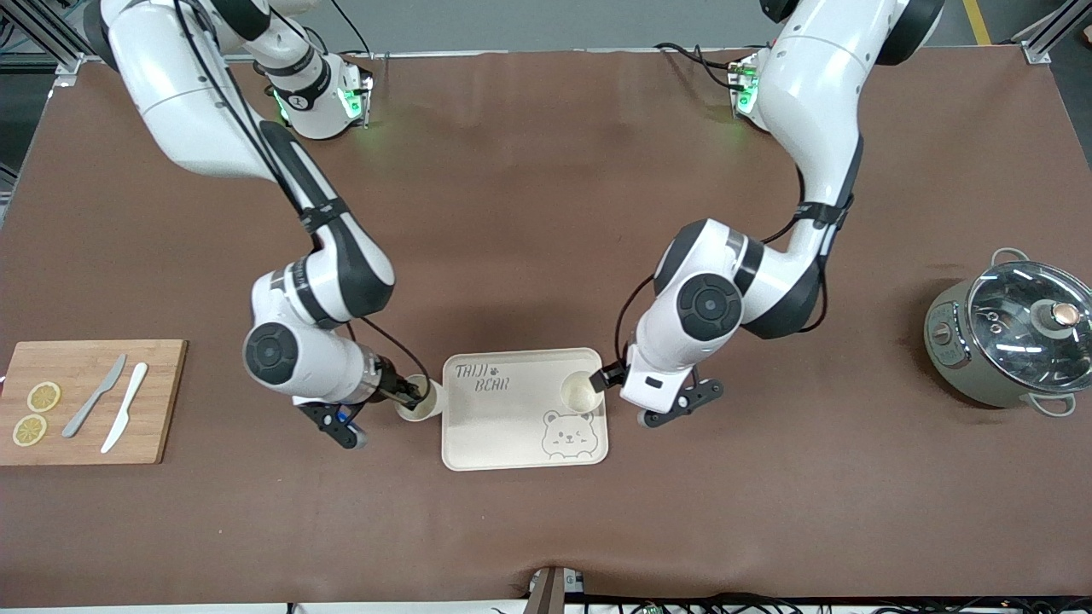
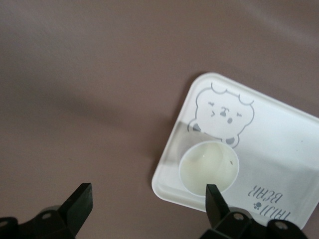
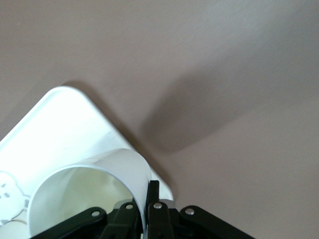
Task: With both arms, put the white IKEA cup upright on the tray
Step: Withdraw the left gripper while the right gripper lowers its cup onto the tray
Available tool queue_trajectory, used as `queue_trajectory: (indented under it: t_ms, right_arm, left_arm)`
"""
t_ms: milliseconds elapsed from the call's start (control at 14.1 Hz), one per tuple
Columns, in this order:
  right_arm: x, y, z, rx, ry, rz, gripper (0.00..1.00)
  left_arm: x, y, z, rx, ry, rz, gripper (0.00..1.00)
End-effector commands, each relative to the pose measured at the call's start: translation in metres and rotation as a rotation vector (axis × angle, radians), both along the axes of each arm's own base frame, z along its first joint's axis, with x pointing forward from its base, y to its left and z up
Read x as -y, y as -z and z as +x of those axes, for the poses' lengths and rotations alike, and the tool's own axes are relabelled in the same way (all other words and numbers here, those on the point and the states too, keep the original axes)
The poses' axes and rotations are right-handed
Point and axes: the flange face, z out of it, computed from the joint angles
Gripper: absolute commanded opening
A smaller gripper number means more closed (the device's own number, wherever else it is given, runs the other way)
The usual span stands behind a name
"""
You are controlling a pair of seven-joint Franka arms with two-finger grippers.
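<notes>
Front view. The cream tray (image 1: 512, 426), with "TAIJI BEAR" lettering and a bear face, lies in the lower centre of the frame. One white cup, the tray cup (image 1: 580, 393), stands upright on the tray near its edge toward the left arm's end. The left gripper (image 1: 607, 377) is above this cup and off to its side. A second white cup, the held cup (image 1: 420, 399), is just beside the tray's edge toward the right arm's end, its mouth facing up. The right gripper (image 1: 409, 394) is clamped on its wall. Toward the right arm's end of the table lies a bamboo cutting board (image 1: 162, 375) with two lemon slices (image 1: 43, 396), a grey knife (image 1: 95, 396) and a white knife (image 1: 124, 419). A grey pot (image 1: 964, 358) with a glass lid stands toward the left arm's end.

Left wrist view. The left gripper (image 2: 148, 201) has its fingers spread wide. One fingertip (image 2: 213, 195) overlaps the rim of the tray cup (image 2: 209, 167), which stands on the tray (image 2: 279, 149) beside the bear drawing.

Right wrist view. The right gripper (image 3: 149, 196) pinches the wall of the held cup (image 3: 87, 191), fingers closed on it. A corner of the tray (image 3: 65, 117) shows beneath the cup.
</notes>
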Motion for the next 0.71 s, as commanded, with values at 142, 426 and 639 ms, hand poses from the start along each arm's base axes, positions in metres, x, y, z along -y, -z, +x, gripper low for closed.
queue_trajectory:
  t_ms: [142,426,639]
  right_arm:
    - [-0.028,0.012,-0.007,0.026,0.028,-0.037,0.0]
    - [-0.036,0.022,-0.009,0.04,0.033,-0.048,0.0]
    - [-0.049,0.033,-0.014,0.046,0.051,-0.045,0.0]
  left_arm:
    - [-0.028,-0.067,-0.008,0.036,0.152,0.078,1.0]
    - [-0.084,-0.112,-0.003,0.015,0.217,0.089,1.0]
    - [-0.123,-0.14,-0.003,-0.009,0.229,0.098,1.0]
